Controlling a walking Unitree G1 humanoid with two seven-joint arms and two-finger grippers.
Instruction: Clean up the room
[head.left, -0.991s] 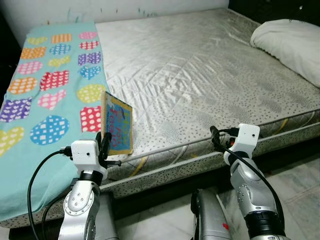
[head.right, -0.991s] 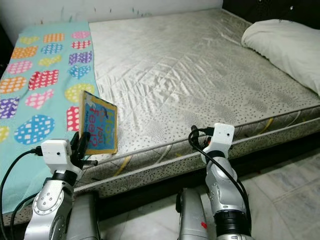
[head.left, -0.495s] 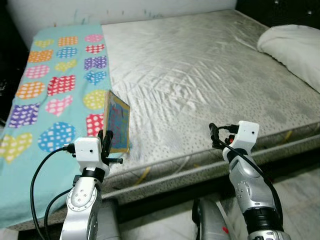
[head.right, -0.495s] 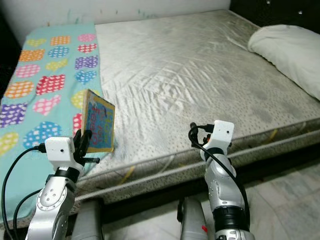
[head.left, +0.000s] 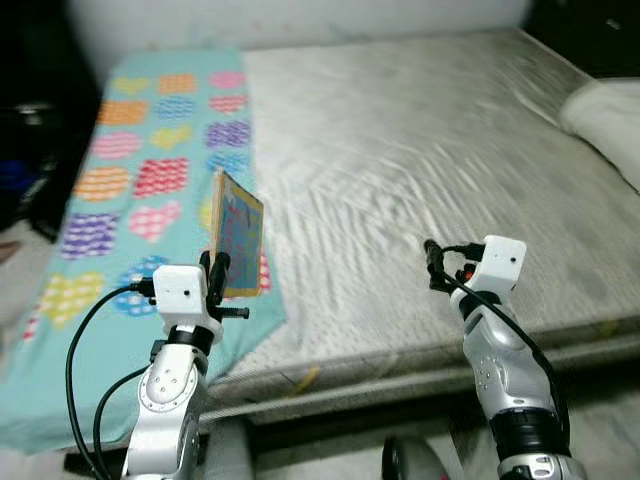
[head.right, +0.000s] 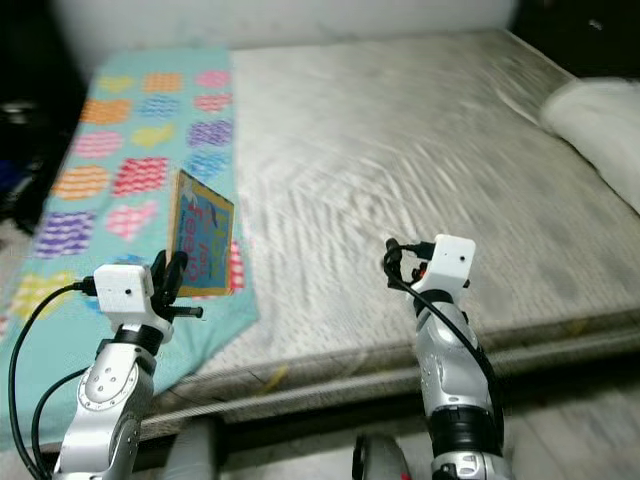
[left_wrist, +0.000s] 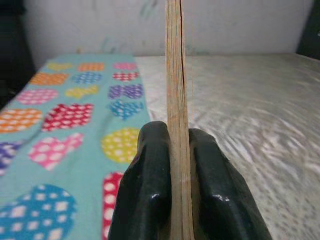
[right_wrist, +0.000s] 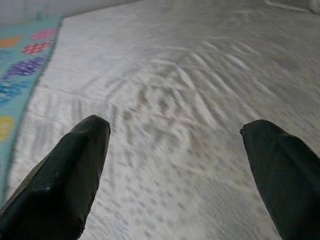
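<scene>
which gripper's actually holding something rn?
The left gripper: its fingers are clamped on the edge of a thin book, held upright over the heart-patterned blanket. The right gripper is open above the bare mattress.

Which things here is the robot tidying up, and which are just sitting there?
Part of the job:
- book, held upright between the fingers of the left gripper

Just there:
- heart-pattern blanket, spread on the mattress
- white pillow, at the bed's far right
</scene>
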